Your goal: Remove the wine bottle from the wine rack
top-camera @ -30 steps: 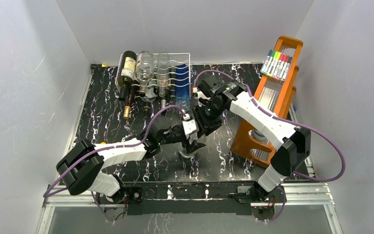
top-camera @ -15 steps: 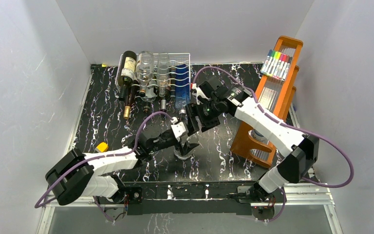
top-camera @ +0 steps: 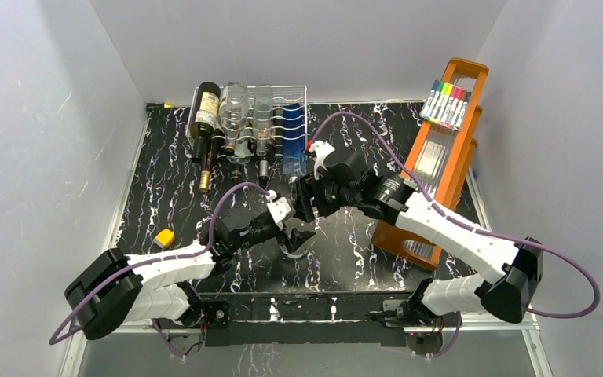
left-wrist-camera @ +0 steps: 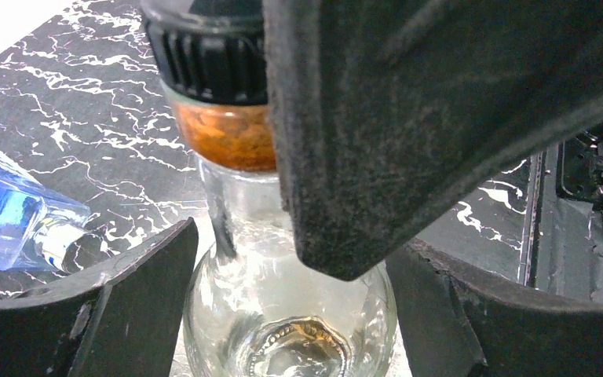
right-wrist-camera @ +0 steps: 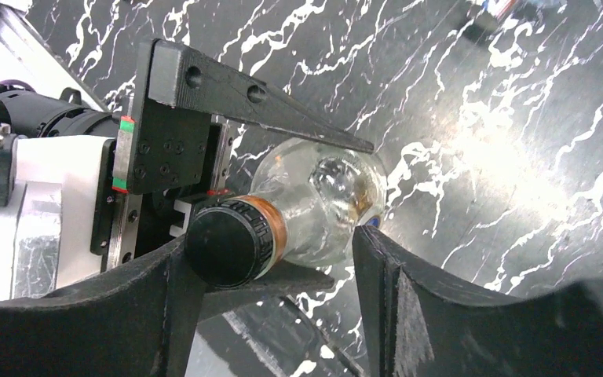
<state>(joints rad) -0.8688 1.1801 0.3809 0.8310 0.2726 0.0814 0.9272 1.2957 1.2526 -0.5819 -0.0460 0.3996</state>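
The wire wine rack [top-camera: 292,91] stands at the back, holding a dark wine bottle [top-camera: 206,118], two clear bottles [top-camera: 234,118] and a blue bottle [top-camera: 294,143]. My left gripper [top-camera: 294,238] [left-wrist-camera: 290,259] is shut on the body of a clear glass bottle [top-camera: 290,250] [left-wrist-camera: 283,314] [right-wrist-camera: 322,204], off the rack, low over the table's middle. The bottle has a black cap [right-wrist-camera: 224,243] and an orange neck band. My right gripper [top-camera: 305,203] [right-wrist-camera: 271,243] is open around the cap end; one finger is next to the cap, the other stands apart.
A tall orange wooden rack [top-camera: 440,157] with coloured markers [top-camera: 445,102] stands at the right. A small yellow object [top-camera: 164,237] lies near the left arm. The blue bottle's end shows in the left wrist view [left-wrist-camera: 0,224]. White walls enclose the table.
My right hand has moved slightly left and up, bringing its open gripper over the bottle's cap. My left gripper has shifted slightly left with the bottle.
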